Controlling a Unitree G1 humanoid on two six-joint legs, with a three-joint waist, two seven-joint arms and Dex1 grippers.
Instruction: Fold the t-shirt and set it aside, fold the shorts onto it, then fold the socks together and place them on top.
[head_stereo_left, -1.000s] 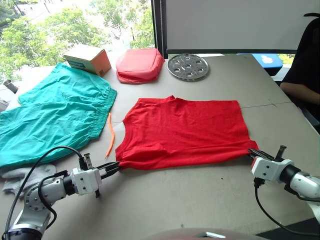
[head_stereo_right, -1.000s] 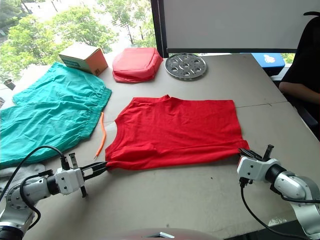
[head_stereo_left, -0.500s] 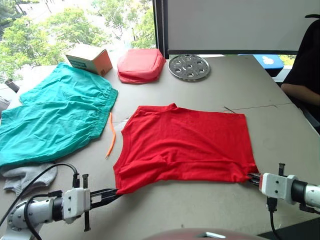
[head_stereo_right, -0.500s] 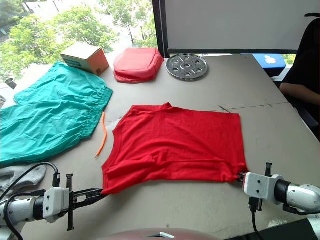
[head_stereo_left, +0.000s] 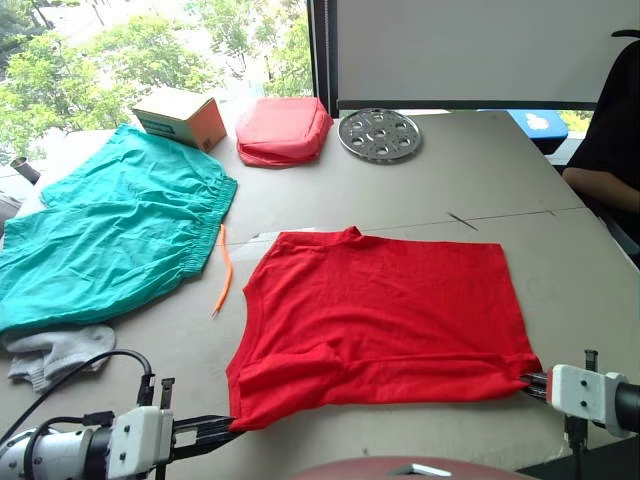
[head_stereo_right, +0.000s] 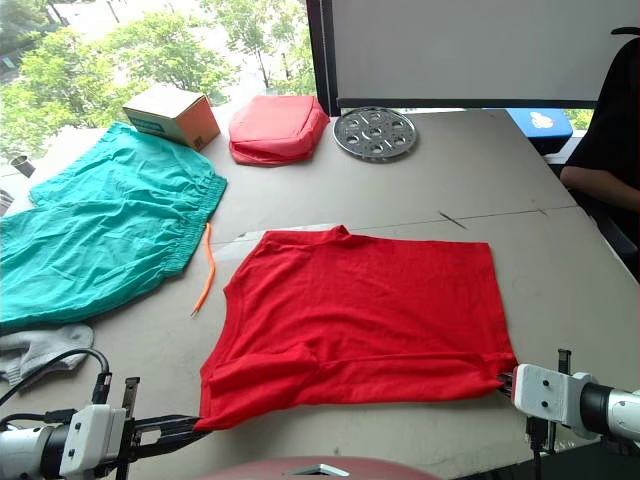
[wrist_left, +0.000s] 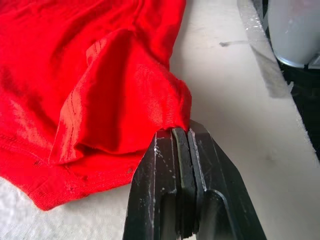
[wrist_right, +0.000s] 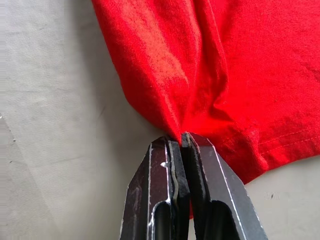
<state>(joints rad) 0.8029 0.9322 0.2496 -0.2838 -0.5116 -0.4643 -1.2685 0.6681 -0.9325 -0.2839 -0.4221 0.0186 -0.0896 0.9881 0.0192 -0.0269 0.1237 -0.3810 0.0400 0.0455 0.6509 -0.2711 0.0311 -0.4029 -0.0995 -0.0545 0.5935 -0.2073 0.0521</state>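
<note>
The t-shirt (head_stereo_left: 385, 320) is seen spread flat on the near half of the table (head_stereo_left: 480, 180), its neck turned toward the left and its near side bunched into a loose fold. Its near left corner is pinched between the closed fingers of the left gripper (head_stereo_left: 225, 428), and its near right corner is clamped in the same way by the right gripper (head_stereo_left: 532, 384); in each wrist view a small peak of red cloth is gathered at the tightly pressed fingertips. The shorts (head_stereo_left: 105, 235) are laid out at the left of the table, well apart from the t-shirt, with the orange drawstring (head_stereo_left: 222, 272) trailing between the two garments. The socks (head_stereo_left: 55, 352) are heaped at the near left, touching the near edge of the shorts. Along the far edge, a cardboard box (head_stereo_left: 178, 117), a pinkish-red padded pouch (head_stereo_left: 284, 130) and a perforated metal disc (head_stereo_left: 378, 134) are lined up from left to right. A person's dark sleeve (head_stereo_left: 615, 120) is visible at the far right.
</note>
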